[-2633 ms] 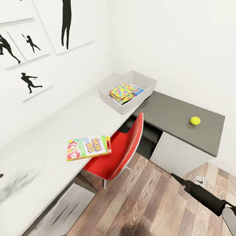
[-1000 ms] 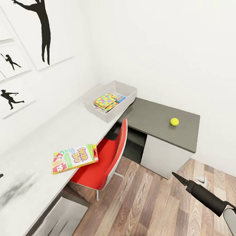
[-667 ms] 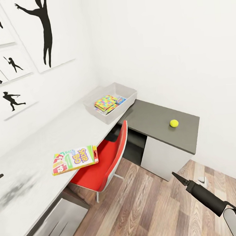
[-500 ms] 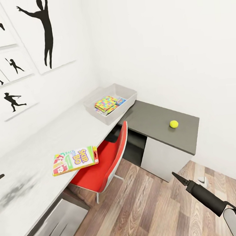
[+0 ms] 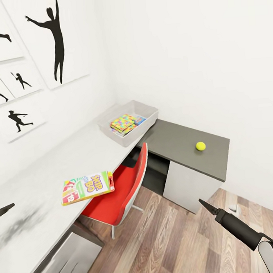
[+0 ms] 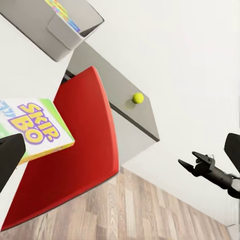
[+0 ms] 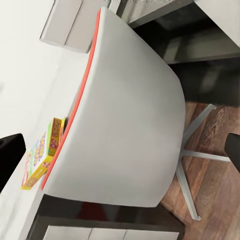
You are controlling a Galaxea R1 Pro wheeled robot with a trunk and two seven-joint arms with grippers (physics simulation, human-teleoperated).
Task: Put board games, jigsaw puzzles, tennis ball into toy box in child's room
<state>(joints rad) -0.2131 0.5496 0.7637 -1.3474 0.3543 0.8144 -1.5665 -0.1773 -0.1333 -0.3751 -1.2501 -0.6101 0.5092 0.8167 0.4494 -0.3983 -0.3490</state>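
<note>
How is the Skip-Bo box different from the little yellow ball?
The Skip-Bo box is flat, rectangular and many-coloured; the tennis ball is round, plain yellow-green and far smaller. The box lies on the white desk top, partly over its edge; the ball sits on the lower dark grey top. Both are outside the toy box.

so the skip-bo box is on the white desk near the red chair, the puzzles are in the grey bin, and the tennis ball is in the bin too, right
Not quite. The tennis ball is not in the toy box; it sits on the lower dark grey section of the table, as the head view shows. The rest holds: the Skip-Bo box lies on the white top by the red chair, and the jigsaw puzzles are in the bin.
</note>
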